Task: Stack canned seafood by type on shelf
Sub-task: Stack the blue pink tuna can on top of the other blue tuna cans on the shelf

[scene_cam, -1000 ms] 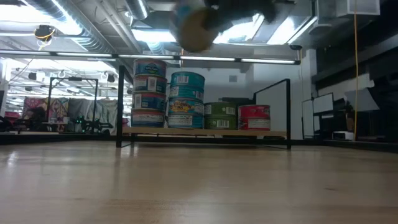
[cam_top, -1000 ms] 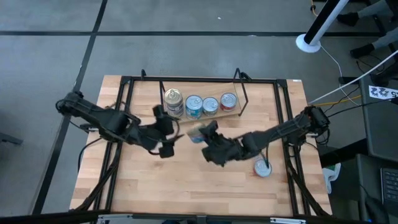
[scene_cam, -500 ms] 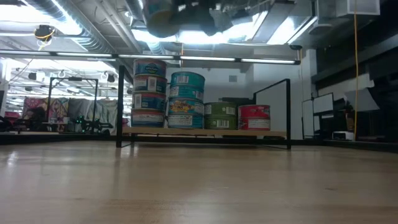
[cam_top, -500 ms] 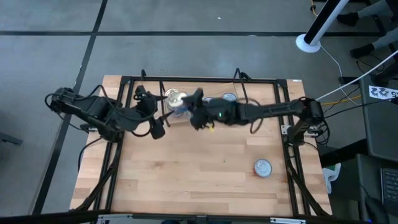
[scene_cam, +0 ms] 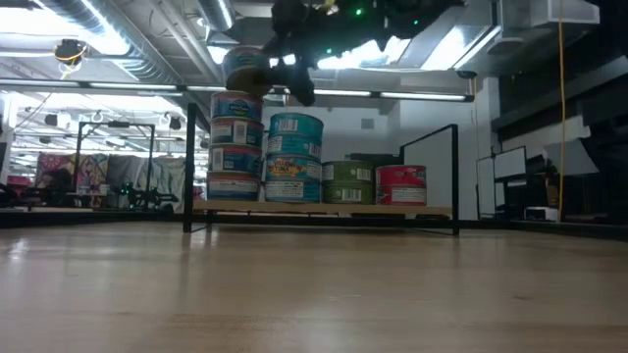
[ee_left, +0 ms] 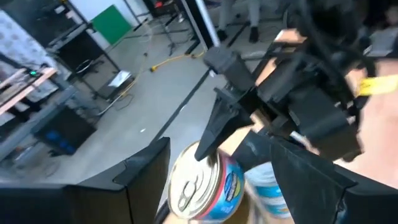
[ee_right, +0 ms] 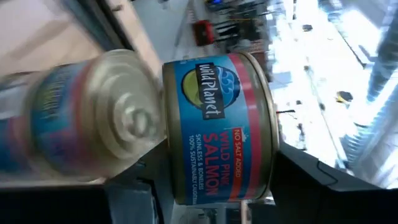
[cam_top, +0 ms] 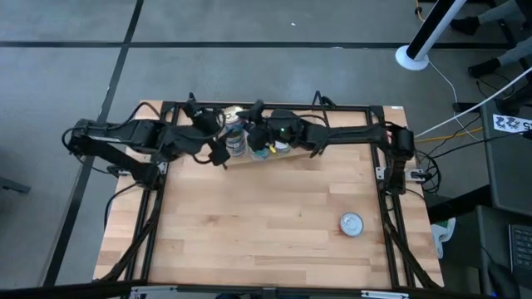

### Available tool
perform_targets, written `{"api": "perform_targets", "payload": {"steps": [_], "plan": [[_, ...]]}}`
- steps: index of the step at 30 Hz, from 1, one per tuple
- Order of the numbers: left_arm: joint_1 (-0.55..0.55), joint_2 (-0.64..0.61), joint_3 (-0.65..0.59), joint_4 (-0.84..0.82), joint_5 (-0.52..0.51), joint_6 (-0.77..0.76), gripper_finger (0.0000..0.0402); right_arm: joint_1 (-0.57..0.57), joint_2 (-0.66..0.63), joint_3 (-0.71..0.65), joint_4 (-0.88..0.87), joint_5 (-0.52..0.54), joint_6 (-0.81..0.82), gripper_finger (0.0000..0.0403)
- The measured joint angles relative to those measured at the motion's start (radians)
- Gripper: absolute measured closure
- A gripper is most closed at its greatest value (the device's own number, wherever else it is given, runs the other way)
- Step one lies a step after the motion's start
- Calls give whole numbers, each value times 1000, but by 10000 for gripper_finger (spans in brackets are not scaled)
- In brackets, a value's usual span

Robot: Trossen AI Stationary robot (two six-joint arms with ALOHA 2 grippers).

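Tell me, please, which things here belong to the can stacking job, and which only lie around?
Job:
salmon can in right hand
stacked cans
shelf
loose can on table
left hand, open

Lying about:
white stand
floor cables

- Two arms, each with one gripper: left gripper (cam_top: pixel 218 143), right gripper (cam_top: pixel 252 137).
- One shelf (scene_cam: pixel 324 210).
- Twelve cans on shelf (scene_cam: pixel 294 157).
- One can held (ee_right: pixel 217 127).
- One can on desk (cam_top: pixel 352 224).
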Motion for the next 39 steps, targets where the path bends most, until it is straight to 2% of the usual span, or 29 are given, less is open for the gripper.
{"api": "perform_targets", "payload": {"steps": [5, 18, 23, 39], "plan": [[60, 2, -56, -1, 1, 13, 130, -16, 33, 0, 90, -10, -4, 201], [175, 2, -162, 12, 3, 11, 130, -16, 78, 2, 105, -34, -10, 201], [186, 2, -197, 10, 10, 10, 130, -16, 78, 2, 101, -35, -5, 200], [186, 2, -197, 14, 42, 11, 130, -15, 80, 1, 119, -23, 64, 200]]}}
